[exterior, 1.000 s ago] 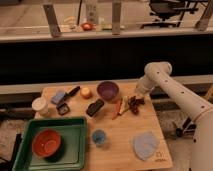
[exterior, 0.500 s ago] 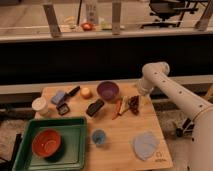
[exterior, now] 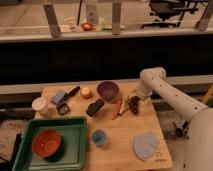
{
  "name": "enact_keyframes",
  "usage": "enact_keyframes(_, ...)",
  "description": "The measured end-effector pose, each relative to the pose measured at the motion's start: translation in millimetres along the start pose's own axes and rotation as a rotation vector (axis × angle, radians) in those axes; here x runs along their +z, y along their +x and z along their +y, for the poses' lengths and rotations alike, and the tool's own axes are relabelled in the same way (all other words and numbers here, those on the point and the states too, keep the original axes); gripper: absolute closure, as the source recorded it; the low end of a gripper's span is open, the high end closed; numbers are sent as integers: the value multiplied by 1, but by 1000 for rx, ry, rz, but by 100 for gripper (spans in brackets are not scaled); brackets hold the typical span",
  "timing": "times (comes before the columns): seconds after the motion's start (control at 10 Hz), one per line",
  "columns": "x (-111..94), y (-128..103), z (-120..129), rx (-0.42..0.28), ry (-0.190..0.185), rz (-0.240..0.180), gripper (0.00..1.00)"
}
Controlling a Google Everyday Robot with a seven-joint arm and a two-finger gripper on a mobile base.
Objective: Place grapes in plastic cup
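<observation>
The grapes, a small dark reddish bunch, lie on the wooden table right of the purple bowl. My gripper hangs from the white arm directly over the grapes, at or just above them. A small blue plastic cup stands upright near the table's front, left of and nearer than the grapes. A white cup stands at the table's left edge.
A long red-orange pepper lies just left of the grapes. An orange fruit, a black block, a blue sponge and a small dark box lie further left. A green tray holds a red bowl. A grey-blue cloth lies front right.
The arm has shifted slightly left and lower, bringing the gripper down onto the grapes. The grapes and the other objects have not moved.
</observation>
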Motion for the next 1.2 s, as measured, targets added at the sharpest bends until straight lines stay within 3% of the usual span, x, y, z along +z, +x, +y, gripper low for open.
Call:
enact_keyframes(0.5, 9, 6, 7, 0, -24, -32, 87)
enact_keyframes(0.7, 7, 7, 8, -3, -23, -43, 99)
enact_keyframes(1.2, -33, -6, 2, -75, 0, -27, 100)
